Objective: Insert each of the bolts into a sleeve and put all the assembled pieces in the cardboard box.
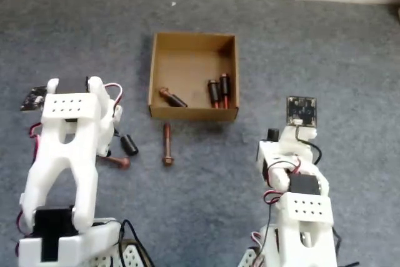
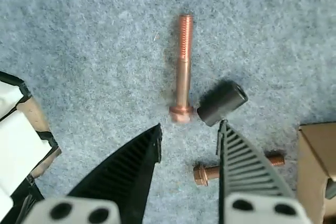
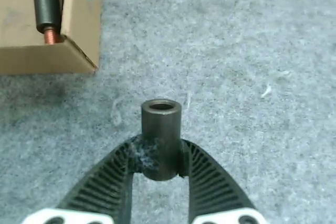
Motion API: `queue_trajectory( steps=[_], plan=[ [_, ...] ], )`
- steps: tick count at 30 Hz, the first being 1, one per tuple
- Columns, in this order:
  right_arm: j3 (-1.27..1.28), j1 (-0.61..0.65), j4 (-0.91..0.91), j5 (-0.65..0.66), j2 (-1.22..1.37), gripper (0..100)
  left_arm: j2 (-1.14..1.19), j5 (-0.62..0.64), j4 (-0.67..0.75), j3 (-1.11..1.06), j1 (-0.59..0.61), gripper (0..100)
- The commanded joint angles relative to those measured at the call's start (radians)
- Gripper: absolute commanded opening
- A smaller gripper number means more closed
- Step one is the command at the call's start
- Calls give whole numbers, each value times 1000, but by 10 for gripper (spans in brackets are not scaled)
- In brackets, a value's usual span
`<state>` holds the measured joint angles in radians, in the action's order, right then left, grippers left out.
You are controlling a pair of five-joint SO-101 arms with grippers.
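High view | counted three sleeved bolts [image 1: 214, 92] in brown cardboard box [image 1: 194, 114] | left undone: two bare copper bolts [image 1: 167, 144], one black cylindrical sleeve [image 1: 129, 144] on grey desk [image 1: 337, 42] | found left fingers [image 2: 131, 166] apart, right fingers [image 3: 207, 182] clamped on second dark sleeve [image 3: 160, 129]

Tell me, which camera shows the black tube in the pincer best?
The right wrist view: the sleeve stands upright in the right pincer, its hole visible. In the high view the sleeve is a small dark bit at that arm's tip. The left wrist view shows another sleeve lying on carpet.
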<state>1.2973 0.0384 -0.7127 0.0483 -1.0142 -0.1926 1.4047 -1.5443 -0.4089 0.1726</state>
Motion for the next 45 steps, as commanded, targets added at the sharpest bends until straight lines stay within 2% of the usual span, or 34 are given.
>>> queue_trajectory(
  steps=[1, 3, 8, 14, 18, 22, 25, 28, 31, 36, 41, 45],
  plan=[
    [-7, -10, 25, -5, -22, 5, -36, -77, -11, 13, 8, 199],
    [-7, -10, 25, -5, -22, 5, -38, -229, -11, 15, 13, 200],
    [-7, -10, 25, -5, -22, 5, -38, -723, -11, 13, 15, 200],
    [-7, -10, 25, -5, -22, 5, -38, -1097, -9, 15, 15, 194],
    [-7, -10, 25, -3, -22, 5, -38, -1366, -3, 15, 15, 118],
    [-7, -10, 25, -3, -22, 5, -36, -1806, -3, 12, 15, 52],
    [-7, -10, 25, -3, -22, 5, -36, -2124, -3, 13, 15, 57],
    [-8, -12, 25, -3, -22, 5, -28, -2360, -3, 5, 15, 66],
    [-8, -12, 25, -3, -22, 5, -27, -2498, -9, 4, 15, 99],
    [-8, -12, 27, -3, -22, 5, -25, -2644, -11, 2, 15, 209],
    [-8, -12, 27, -3, -22, 5, -25, -2862, 0, -68, 15, 213],
    [-8, -13, 28, -3, -22, 5, -24, -2911, 87, -134, 15, 213]
  ],
)
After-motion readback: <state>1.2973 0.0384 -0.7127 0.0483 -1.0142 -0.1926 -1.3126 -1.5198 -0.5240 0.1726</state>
